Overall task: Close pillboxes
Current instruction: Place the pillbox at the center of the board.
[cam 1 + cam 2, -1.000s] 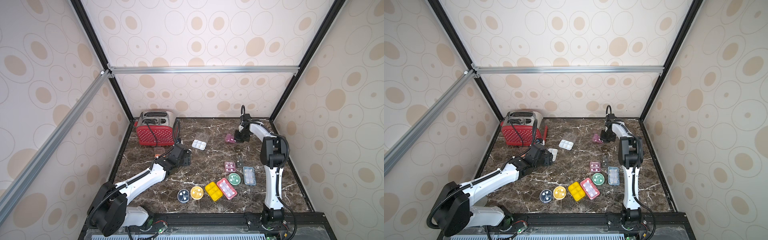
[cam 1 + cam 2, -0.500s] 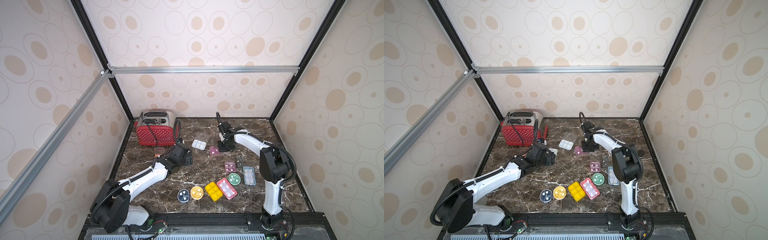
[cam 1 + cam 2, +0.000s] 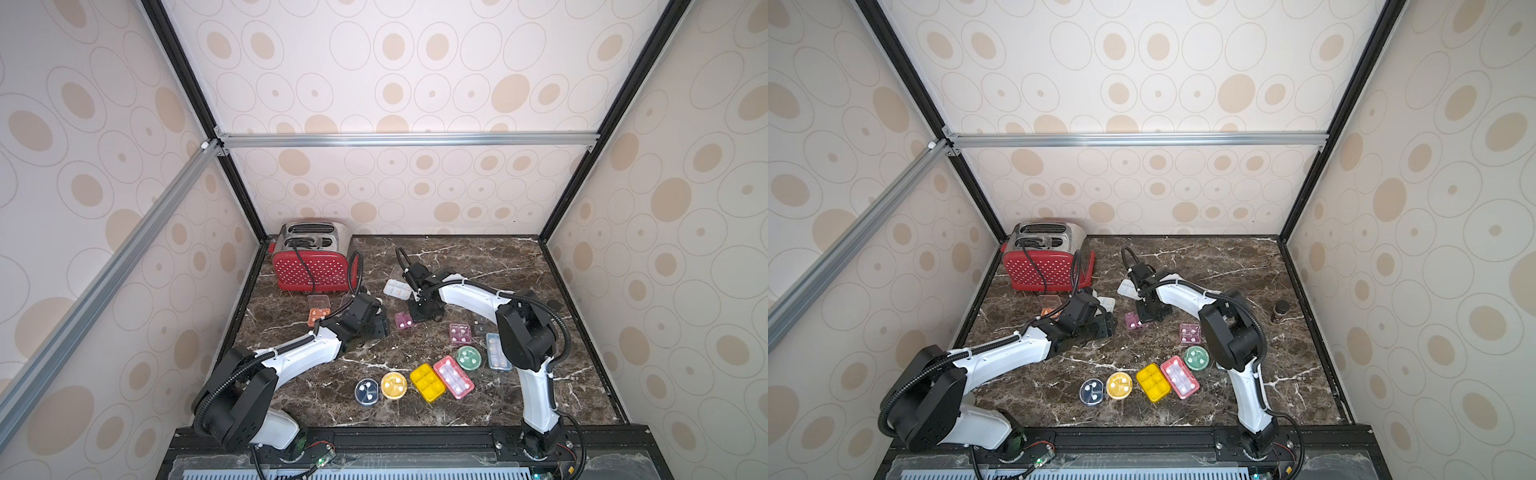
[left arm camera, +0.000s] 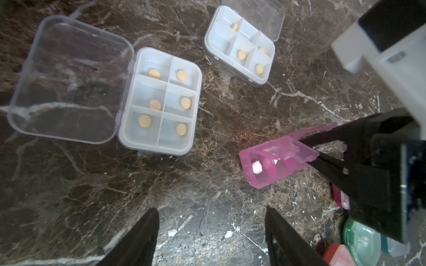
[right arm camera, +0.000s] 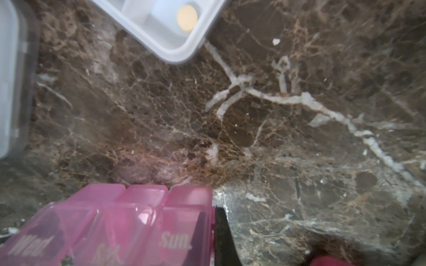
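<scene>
Evidently mid-task: the translucent pink weekday pillbox (image 4: 274,161) is pinched between the jaws of the right gripper (image 4: 307,149); ahead of the spread, empty jaws of the left gripper (image 4: 211,230), a white six-compartment pillbox (image 4: 161,101) and a second white pillbox (image 4: 239,46) lie open, awaiting closure.

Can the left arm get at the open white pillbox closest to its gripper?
Probably yes. The left gripper is open, and only bare table lies between it and the white pillbox. The pink pillbox sits off to one side, out of the way.
</scene>
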`<action>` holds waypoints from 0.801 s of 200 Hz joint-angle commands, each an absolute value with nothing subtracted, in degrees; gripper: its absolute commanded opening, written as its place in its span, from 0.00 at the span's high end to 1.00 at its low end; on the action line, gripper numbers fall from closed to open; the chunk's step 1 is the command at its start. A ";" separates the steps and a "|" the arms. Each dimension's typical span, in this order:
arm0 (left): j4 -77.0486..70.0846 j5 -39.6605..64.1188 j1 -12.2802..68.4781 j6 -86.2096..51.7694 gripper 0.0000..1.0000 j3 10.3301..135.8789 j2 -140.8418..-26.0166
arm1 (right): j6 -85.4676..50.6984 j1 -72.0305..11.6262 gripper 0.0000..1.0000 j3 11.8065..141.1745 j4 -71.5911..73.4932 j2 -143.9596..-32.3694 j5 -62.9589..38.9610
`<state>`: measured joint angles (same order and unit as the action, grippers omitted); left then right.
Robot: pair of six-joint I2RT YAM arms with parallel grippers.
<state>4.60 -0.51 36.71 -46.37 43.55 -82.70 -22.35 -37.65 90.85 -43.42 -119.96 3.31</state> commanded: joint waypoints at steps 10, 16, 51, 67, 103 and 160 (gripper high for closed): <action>-1.56 2.52 37.08 -49.98 0.28 42.46 -85.27 | -24.47 -38.14 0.94 92.03 -43.48 -120.85 4.82; -2.11 2.84 37.06 -50.30 0.29 42.61 -86.07 | -24.65 -38.15 0.91 91.79 -43.43 -120.81 4.58; -2.85 4.20 37.07 -50.97 0.30 43.64 -88.80 | -24.88 -38.14 0.77 89.98 -42.55 -119.09 3.32; -2.51 4.50 37.02 -50.90 0.32 44.14 -89.25 | -24.63 -38.10 0.68 89.61 -43.12 -117.60 2.52; -1.67 4.22 37.11 -50.88 0.36 45.11 -90.69 | -24.16 -36.45 0.59 88.01 -43.53 -111.94 -1.75; -1.85 4.65 37.08 -50.80 0.41 47.69 -94.45 | -27.57 -29.74 0.58 88.09 -39.55 -110.03 -11.23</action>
